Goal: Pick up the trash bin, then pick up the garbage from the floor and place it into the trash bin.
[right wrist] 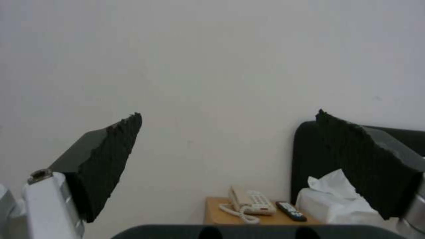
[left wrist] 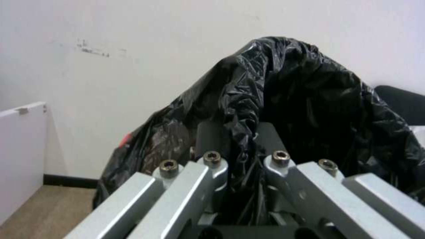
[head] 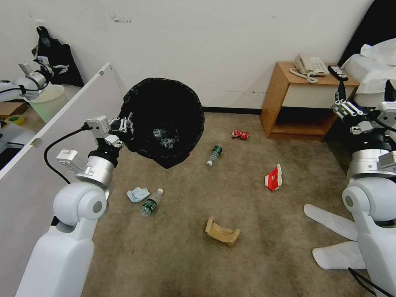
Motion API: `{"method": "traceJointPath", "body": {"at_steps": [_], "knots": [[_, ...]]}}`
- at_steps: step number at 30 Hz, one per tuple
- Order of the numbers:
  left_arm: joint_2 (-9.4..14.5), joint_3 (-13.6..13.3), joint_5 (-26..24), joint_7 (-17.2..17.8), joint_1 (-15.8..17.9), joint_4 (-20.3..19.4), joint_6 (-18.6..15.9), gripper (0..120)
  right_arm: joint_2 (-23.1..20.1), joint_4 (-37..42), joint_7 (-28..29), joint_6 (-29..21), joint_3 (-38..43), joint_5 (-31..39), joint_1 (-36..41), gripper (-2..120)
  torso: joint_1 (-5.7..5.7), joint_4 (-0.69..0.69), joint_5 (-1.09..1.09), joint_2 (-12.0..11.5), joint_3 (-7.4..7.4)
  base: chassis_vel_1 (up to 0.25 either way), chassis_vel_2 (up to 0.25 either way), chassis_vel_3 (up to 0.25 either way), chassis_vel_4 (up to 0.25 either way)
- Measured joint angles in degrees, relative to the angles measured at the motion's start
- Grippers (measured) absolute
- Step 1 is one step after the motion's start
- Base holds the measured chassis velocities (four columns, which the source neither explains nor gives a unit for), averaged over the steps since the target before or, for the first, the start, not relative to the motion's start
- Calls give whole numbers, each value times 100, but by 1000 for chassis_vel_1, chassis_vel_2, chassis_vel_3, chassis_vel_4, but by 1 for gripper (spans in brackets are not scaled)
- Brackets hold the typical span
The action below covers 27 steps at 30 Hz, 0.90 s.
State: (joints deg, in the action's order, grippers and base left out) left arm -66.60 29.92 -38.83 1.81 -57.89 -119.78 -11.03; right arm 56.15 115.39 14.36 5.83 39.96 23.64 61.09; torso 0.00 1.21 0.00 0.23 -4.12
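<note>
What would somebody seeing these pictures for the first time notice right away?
First, the trash bin, lined with crinkly black plastic, held up off the floor by the left hand, which is shut on its rim. Then the litter on the carpet: two clear bottles, a crushed red can and a brown paper bag. The right hand waits open, raised near the wooden nightstand.

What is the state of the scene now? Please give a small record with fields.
left claw: shut on the trash bin, held above the floor
right claw: open, raised near the nightstand
bin contents: cannot tell
garbage on floor: two bottles, crushed can, carton, paper bag, mask, slippers
</note>
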Motion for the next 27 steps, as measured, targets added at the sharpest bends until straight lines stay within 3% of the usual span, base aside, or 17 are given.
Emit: {"method": "traceJointPath", "body": {"at_steps": [8, 10, 11, 13, 19, 21, 22, 24, 27], "knots": [[-13, -3, -9, 0, 18, 38, 0, 3, -58, -120, 174, -410, -42, 154, -50, 100, 0, -3, 0, 0, -1, 5, -7, -4, 7], [-14, -3, -10, -2, 17, 40, 0, 3, -107, -62, 485, -965, -44, 418, -62, 100, 0, -2, 0, 0, 0, 0, 0, 0, 0], [-14, -3, -10, -2, 17, 40, 0, 3, -107, -62, 485, -965, -44, 418, -62, 100, 0, -2, 0, 0, 0, 0, 0, 0, 0], [-14, -3, -9, -3, 13, 41, 0, 3, -166, 56, 900, -1638, -44, 869, -65, 100, 0, -1, -1, 0, 0, 0, 0, 0, 0], [-14, -4, -9, -4, 1, 42, 0, 3, -197, 175, 1216, -2187, -47, 1419, -56, 100, 0, -2, 0, 0, 0, 0, 0, 0, 0], [-14, -6, -10, -6, -5, 42, 0, 3, -218, 370, 1364, -2697, -15, 2009, -8, 100, 0, -2, -1, 0, 0, 0, 0, 0, 0], [-14, -6, -10, -6, -5, 42, 0, 3, -218, 370, 1364, -2697, -15, 2009, -8, 100, 0, -2, -1, 0, 0, 0, 0, 0, 0], [-15, -6, -10, -8, -12, 42, 0, 3, -239, 594, 1609, -3508, 52, 2629, 79, 100, 0, -2, -1, 0, 0, 0, 0, 0, 0], [-14, -6, -9, -8, -20, 42, 0, 3, -243, 688, 1845, -4092, 98, 3004, 145, 100, 0, -2, -1, 0, 0, 0, 0, 0, 0]]}}
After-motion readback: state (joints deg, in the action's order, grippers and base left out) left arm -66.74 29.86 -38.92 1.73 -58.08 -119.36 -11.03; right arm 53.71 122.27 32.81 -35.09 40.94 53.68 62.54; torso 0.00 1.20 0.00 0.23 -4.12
